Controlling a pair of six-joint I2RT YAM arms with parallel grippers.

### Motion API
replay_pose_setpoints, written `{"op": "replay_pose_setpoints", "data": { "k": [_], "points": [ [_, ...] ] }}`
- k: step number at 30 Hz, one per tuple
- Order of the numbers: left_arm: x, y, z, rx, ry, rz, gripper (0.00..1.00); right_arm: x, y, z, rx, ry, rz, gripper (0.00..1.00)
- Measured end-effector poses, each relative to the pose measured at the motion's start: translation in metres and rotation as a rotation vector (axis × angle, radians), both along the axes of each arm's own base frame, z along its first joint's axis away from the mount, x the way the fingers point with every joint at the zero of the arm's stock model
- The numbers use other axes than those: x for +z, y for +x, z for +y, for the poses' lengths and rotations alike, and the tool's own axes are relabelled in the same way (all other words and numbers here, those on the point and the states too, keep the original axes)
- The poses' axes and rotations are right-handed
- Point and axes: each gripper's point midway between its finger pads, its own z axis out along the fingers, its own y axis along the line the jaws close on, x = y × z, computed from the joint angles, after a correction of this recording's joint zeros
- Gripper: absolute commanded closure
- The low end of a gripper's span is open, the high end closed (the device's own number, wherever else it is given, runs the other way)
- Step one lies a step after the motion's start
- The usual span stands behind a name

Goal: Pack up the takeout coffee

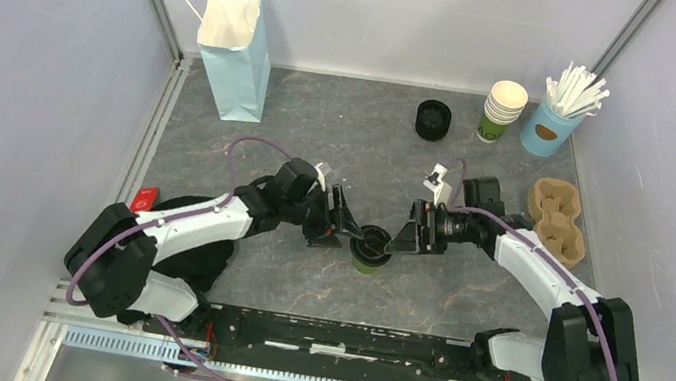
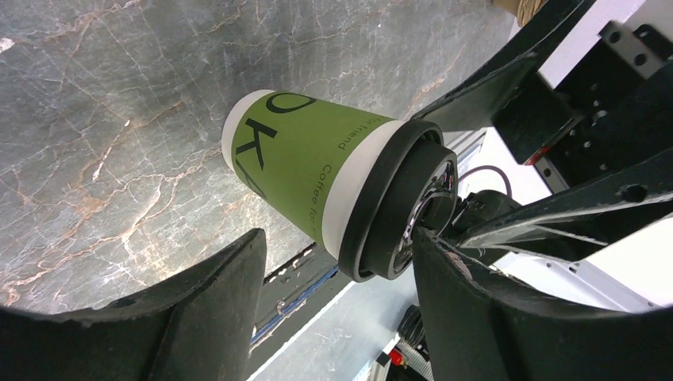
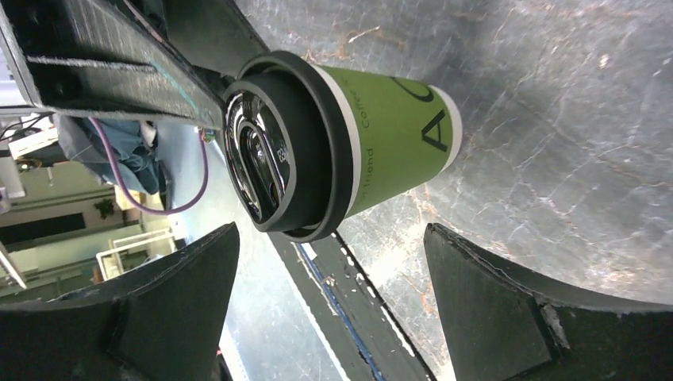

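One takeout coffee cup (image 1: 368, 253), with a green body, pale band and black lid, stands upright on the grey table between my two grippers. My left gripper (image 1: 345, 228) is at its left, open, with one fingertip close against the lid. My right gripper (image 1: 398, 240) is at its right, open and empty. In the left wrist view the cup (image 2: 305, 167) sits just beyond the open gripper (image 2: 341, 242). In the right wrist view the cup (image 3: 389, 135) and its lid (image 3: 286, 151) sit just beyond the open gripper (image 3: 332, 232). A second lidded cup is not in view.
A pale blue paper bag (image 1: 238, 54) stands at the back left. A stack of black lids (image 1: 434, 119), a stack of lidless cups (image 1: 503, 109) and a blue cup of stirrers (image 1: 557, 117) stand at the back right. A cardboard cup carrier (image 1: 557, 221) lies at the right.
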Motion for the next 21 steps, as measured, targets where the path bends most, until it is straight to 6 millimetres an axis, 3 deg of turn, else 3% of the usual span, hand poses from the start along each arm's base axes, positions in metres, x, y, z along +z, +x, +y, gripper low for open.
{"op": "replay_pose_setpoints", "data": {
  "k": [7, 15, 21],
  "points": [
    [-0.004, -0.004, 0.002, -0.009, -0.003, 0.017, 0.31, -0.006, -0.01, 0.009, -0.002, 0.051, 0.026, 0.15],
    [-0.007, -0.002, 0.0, -0.011, -0.017, 0.004, 0.39, -0.017, -0.008, 0.01, -0.033, 0.067, 0.039, 0.33],
    [-0.017, -0.005, 0.001, -0.019, -0.066, -0.035, 0.44, -0.027, -0.011, 0.006, -0.062, 0.112, 0.074, 0.34]
  ]
}}
